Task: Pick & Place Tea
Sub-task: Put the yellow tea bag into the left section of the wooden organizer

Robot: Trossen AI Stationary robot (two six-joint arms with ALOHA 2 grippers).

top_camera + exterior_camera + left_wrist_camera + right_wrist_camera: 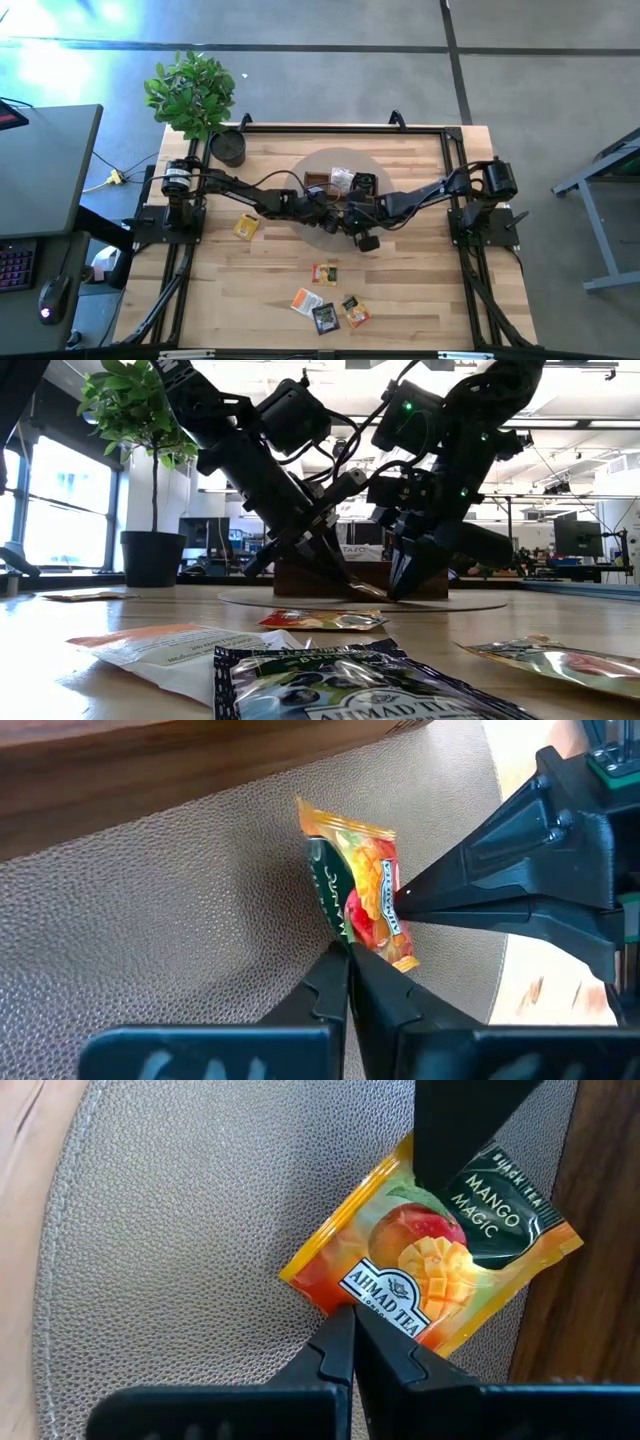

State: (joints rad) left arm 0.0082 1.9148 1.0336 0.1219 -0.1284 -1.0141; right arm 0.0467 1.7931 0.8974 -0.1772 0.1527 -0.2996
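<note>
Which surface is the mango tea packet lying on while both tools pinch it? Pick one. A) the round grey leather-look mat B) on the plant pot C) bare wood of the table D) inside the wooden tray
A: the mango tea packet lies on the round grey mat, with the left tool and the right tool each shut on one edge of it.

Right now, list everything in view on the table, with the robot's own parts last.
Mango tea packet: one, orange and dark green, on the grey mat, pinched by both hands.
Loose tea packets: about five, yellow, orange, white, black, on bare wood; one near the left arm, the rest toward the front edge.
Round mat: one, grey, table centre.
Wooden tray: one, brown, on the mat, packets inside.
Potted plant: one, green, back left corner.
Left hand: shut on the mango packet.
Right hand: shut on the same packet.
</note>
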